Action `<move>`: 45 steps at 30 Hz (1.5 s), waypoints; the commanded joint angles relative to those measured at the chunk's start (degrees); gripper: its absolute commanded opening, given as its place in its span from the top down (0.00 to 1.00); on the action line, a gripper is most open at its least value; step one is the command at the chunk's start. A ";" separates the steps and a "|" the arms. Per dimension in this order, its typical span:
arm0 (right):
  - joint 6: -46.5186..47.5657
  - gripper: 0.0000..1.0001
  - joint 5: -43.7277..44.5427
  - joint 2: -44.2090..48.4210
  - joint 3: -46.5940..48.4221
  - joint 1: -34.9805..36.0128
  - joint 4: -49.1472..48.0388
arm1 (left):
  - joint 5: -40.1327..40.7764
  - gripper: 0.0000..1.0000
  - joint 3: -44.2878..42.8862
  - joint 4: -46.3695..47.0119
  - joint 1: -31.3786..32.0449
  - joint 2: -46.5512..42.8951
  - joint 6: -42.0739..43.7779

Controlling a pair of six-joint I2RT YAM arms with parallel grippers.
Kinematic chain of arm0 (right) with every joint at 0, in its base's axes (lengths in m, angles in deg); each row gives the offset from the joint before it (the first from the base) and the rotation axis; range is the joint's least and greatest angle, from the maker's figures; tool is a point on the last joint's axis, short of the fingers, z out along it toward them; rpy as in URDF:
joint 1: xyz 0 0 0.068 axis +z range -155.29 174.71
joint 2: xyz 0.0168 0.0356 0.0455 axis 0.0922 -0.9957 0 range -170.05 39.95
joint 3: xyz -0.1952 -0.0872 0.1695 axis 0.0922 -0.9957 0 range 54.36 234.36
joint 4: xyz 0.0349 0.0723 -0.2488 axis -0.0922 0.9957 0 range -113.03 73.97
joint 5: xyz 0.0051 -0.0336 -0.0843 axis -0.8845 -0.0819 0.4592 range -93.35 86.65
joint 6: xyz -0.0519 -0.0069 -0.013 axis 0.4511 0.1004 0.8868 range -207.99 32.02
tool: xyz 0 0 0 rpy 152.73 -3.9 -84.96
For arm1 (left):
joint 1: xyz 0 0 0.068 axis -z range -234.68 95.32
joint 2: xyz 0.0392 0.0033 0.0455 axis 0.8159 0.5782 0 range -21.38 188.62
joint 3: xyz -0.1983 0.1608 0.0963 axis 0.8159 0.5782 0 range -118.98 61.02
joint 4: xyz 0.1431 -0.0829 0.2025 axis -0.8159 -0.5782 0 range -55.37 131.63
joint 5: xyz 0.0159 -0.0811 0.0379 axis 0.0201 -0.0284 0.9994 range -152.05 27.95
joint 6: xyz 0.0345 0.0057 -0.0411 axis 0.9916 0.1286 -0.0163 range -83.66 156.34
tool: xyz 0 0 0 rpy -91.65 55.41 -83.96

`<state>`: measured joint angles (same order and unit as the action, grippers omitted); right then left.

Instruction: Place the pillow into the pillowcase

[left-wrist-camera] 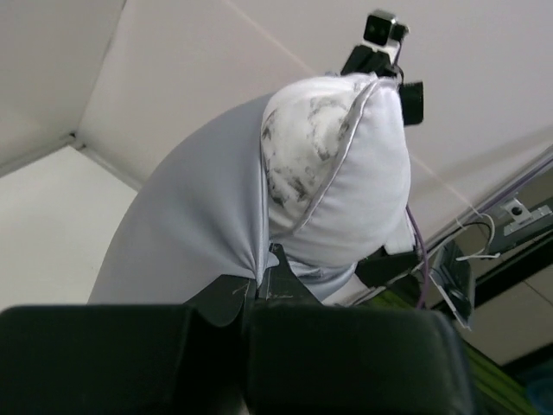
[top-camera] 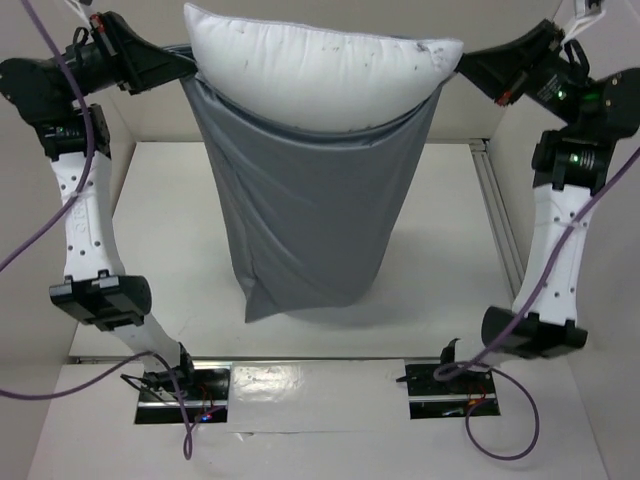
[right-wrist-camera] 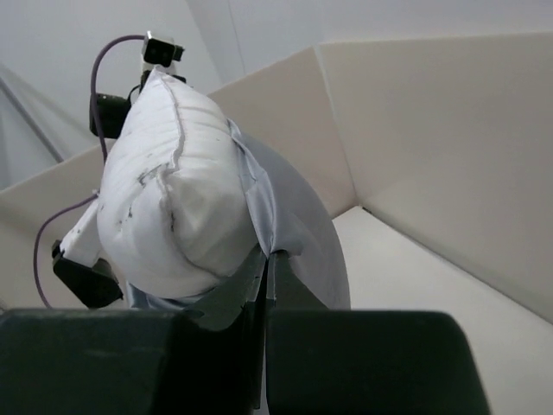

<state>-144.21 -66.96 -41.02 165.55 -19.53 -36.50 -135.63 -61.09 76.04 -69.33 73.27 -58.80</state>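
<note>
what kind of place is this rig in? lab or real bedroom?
Looks like a lab test cell, not a home: bare white table boxed in by plain panels, left arm and right arm bolted at its edge, loose purple cables.

Table (top-camera: pixel 170 250): white, matte and flat, with a soft shadow near its middle.
Walls (top-camera: pixel 150 110): pale plain panels standing at the back and sides of the table, meeting in a corner in the right wrist view.
Side rail (top-camera: pixel 497 215): silvery slotted metal bar along the table's right edge.
Front rail (top-camera: pixel 320 358): thin metal strip across the table's near edge.
Plates (top-camera: pixel 215 395): two black rectangles in the near ledge, one left and one right.
Glossy sheet (top-camera: pixel 320 388): lies between the plates and catches the light.
Cables (top-camera: pixel 497 459): purple. One loops by the right plate, others trail at the left.
</note>
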 commanded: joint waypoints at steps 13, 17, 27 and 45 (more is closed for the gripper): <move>4.28 1.00 13.69 -4.80 5.55 -3.24 2.29 | 8.10 1.00 -7.88 0.38 0.15 3.42 3.13; 7.06 1.00 13.69 -6.58 15.34 -3.89 4.50 | 9.85 1.00 -13.56 -9.10 -0.03 3.80 10.81; 7.63 1.00 15.45 -5.69 19.53 -4.99 6.01 | 9.67 1.00 -20.51 -3.00 4.11 11.42 0.81; 7.97 1.00 27.48 4.47 11.52 -2.55 -0.30 | 19.17 1.00 -14.23 6.62 -3.89 7.86 -11.93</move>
<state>-137.24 -53.41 -47.55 172.11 -17.39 -26.03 -128.71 -80.19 68.56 -63.23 91.28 -62.99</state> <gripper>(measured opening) 0.007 0.035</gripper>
